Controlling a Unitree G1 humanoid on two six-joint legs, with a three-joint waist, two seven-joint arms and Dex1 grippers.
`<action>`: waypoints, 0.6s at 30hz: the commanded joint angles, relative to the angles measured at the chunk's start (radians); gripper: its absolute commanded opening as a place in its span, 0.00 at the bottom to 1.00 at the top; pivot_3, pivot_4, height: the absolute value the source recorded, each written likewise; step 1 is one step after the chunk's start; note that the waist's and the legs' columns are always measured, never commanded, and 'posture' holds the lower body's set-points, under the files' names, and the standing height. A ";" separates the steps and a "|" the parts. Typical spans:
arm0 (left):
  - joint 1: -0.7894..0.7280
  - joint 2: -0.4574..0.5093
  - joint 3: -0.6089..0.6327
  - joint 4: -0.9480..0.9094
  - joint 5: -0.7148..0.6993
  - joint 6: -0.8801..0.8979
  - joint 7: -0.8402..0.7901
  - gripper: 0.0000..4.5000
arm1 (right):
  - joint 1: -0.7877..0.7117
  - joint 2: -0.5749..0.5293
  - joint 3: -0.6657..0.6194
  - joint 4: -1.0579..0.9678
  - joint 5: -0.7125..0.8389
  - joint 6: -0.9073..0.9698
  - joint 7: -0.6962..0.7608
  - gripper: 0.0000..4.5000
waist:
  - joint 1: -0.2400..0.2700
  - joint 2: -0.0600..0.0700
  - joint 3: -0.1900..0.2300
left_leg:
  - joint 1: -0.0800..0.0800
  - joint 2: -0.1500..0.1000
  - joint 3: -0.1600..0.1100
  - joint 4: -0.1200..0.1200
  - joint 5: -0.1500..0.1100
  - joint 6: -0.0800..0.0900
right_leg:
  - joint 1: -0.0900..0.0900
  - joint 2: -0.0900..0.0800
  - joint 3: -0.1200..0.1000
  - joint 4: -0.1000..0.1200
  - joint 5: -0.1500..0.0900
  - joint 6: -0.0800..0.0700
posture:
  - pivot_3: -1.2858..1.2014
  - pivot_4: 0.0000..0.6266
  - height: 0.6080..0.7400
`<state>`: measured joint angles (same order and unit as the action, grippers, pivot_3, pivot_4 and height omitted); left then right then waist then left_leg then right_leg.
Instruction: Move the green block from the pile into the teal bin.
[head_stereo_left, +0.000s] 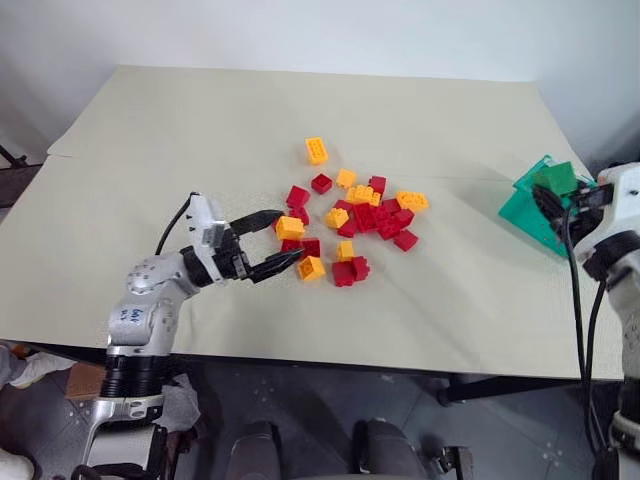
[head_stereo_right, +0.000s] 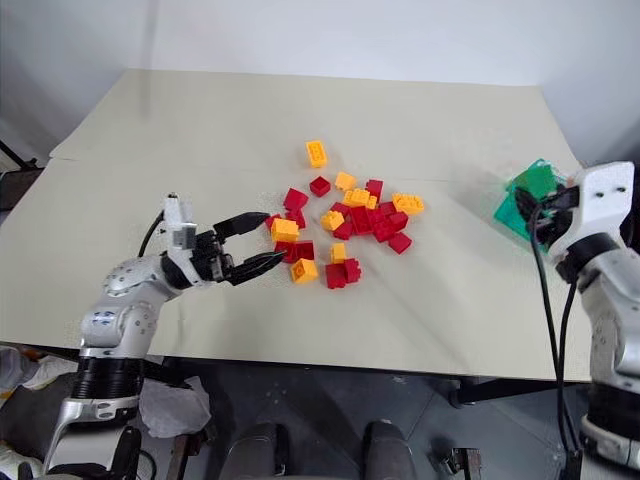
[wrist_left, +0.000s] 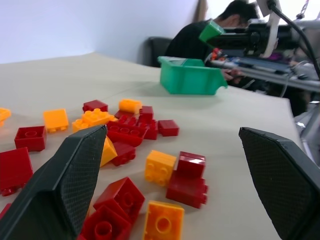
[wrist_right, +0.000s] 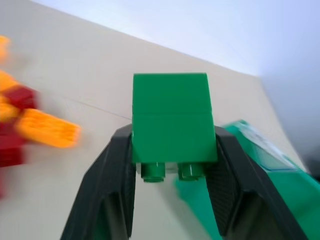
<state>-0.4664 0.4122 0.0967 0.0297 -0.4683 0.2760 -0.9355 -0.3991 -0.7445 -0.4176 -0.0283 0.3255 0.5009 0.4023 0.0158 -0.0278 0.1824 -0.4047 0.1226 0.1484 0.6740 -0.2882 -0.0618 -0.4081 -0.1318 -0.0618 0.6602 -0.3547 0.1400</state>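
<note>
Right wrist view: the green block (wrist_right: 172, 120) is pinched between the two black fingers (wrist_right: 117, 185) of the right pincer (wrist_right: 173, 172), with its studs turned back toward the wrist. The block is held in the air, clear of the table (head_stereo_left: 180, 150), at the table's right edge. Just beside and below it, the teal bin (wrist_right: 260, 175) is seen standing on the table close to that right edge; in the left eye view the held green block (head_stereo_left: 560, 178) is seen over the teal bin (head_stereo_left: 525, 208).

The left pincer (head_stereo_left: 278, 240) is spread wide, with nothing between its fingers (wrist_left: 65, 180). It is held low over the table toward the near edge, its tips just beside the near-left side of the pile (head_stereo_left: 355, 225). The fingertips do not touch any brick.

The pile is made up of red and yellow-orange bricks lying loose around the middle of the table. One yellow-orange brick (head_stereo_left: 316, 150) lies apart from the rest, toward the far edge.

Beyond the table's right edge, a person (wrist_left: 210, 37) in dark clothing is seen in the left wrist view.
</note>
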 joint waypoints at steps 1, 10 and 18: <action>-0.011 0.003 -0.009 -0.029 0.032 -0.021 0.047 1.00 | -0.104 -0.053 0.016 0.175 -0.069 -0.006 -0.044 0.33 | -0.006 0.000 0.000 | 0.000 0.000 0.000 0.000 0.000 0.000 | 0.000 0.000 0.000 0.000 0.000 0.000 | 0.52 0.24 1.00; 0.030 0.014 -0.003 -0.095 0.010 -0.013 0.065 1.00 | -0.359 -0.072 0.083 0.648 -0.138 -0.146 0.002 0.50 | -0.024 0.001 0.001 | 0.000 0.000 0.001 -0.003 0.000 0.000 | -0.001 0.000 0.000 0.000 0.000 0.000 | 0.52 0.24 1.00; 0.055 0.035 0.015 -0.119 -0.007 -0.007 0.071 1.00 | -0.416 -0.106 0.086 0.763 -0.151 -0.283 0.053 0.99 | -0.023 0.001 0.001 | 0.000 0.000 0.001 -0.006 0.000 -0.001 | -0.001 0.000 0.000 -0.001 0.000 0.000 | 0.52 0.24 1.00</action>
<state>-0.4181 0.4386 0.0888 -0.0385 -0.4472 0.2769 -0.8649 -0.7933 -0.8087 -0.3132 0.7465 0.1753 0.2596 0.4392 -0.0068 -0.0263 0.1832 -0.4045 0.1226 0.1498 0.6683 -0.2878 -0.0623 -0.4093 -0.1320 -0.0616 0.6591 -0.3547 0.1401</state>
